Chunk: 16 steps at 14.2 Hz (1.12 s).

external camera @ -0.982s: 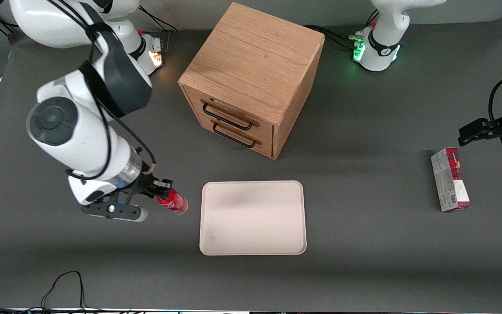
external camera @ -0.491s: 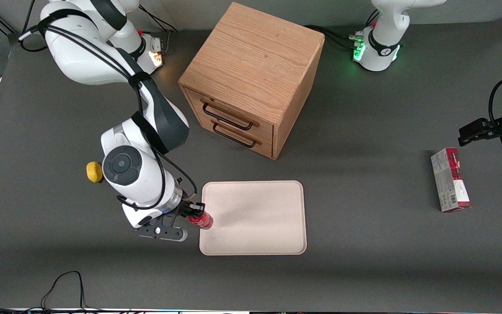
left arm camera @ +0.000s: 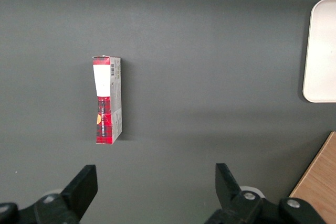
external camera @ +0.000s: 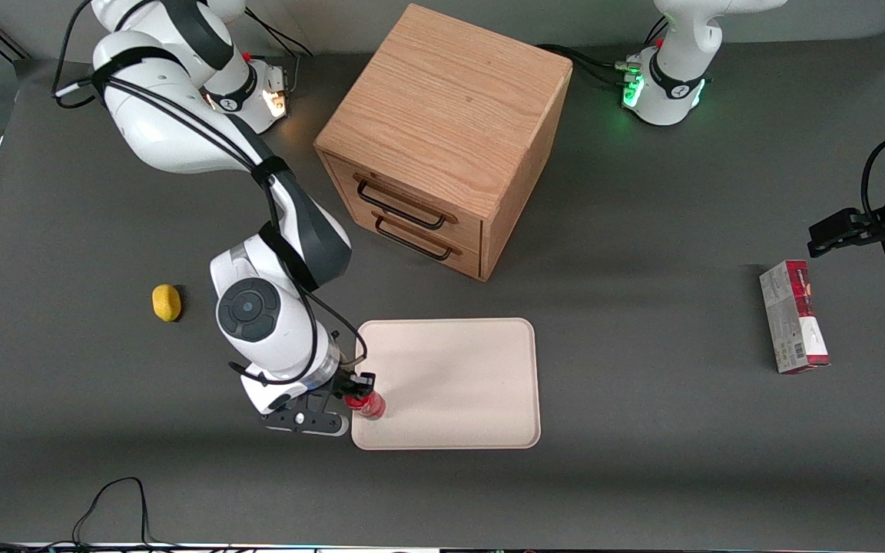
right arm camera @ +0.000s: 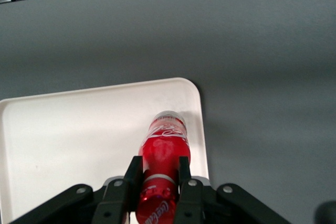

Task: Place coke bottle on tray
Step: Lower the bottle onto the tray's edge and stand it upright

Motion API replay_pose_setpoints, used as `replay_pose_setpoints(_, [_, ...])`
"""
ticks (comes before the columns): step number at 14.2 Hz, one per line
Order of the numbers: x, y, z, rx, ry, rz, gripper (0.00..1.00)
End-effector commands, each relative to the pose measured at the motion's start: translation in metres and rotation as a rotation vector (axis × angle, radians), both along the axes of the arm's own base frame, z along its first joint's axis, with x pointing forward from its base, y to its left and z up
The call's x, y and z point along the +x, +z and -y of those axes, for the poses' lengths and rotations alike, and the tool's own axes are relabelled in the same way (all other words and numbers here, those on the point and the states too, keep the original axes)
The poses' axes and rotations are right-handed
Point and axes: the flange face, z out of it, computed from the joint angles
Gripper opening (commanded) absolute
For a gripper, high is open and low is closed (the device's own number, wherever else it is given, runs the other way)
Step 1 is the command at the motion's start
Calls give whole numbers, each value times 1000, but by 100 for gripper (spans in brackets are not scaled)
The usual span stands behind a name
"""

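On the grey worktop (external camera: pixel 642 384) your gripper (external camera: pixel 356 393) hangs over the tray (external camera: pixel 458 376) edge nearest the lemon (external camera: pixel 167 302), jaws clamped on the coke bottle (right arm camera: pixel 161 153); lower, then release.

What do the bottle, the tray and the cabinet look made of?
Coke bottle, held in the gripper over the tray's corner: likely glossy plastic, given highlights on its red body. Tray: matte cream, perhaps plastic or pulp; can't tell which. Cabinet: oak-like wood with visible grain and dark, probably metal handles.
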Motion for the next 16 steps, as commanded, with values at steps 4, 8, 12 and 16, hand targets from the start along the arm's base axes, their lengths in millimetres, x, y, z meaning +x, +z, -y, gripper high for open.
replay_pose_setpoints(4, [1,-17,-3,-13,-6,49,0])
replay_pose_setpoints(8, [-1,-22,-5,-35,7,72,100])
replay_pose_setpoints(12, [-1,1,-1,-40,10,99,100])
replay_pose_setpoints(16, [-21,45,23,-104,13,115,100])
